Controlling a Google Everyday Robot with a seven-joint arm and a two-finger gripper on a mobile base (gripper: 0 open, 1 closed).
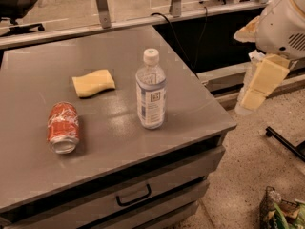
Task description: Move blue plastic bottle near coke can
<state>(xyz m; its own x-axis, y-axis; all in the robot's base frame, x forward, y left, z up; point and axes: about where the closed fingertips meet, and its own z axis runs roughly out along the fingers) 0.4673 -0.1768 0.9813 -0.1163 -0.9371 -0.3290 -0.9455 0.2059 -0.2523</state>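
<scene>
Blue plastic bottle: upright on grey desk, white cap on.
Coke can: on its side at 8 o'clock of bottle, apart from it.
Yellow sponge: flat at 10 o'clock of bottle.
Tool: off desk, at 3 o'clock of bottle, well apart, above floor; opening cannot be told.

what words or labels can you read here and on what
No text reads clearly.
coke can: white script on red, too blurred to read.
blue plastic bottle: label with a dark square mark, print too small to read.
gripper, off the table to the right: no markings seen.
</scene>
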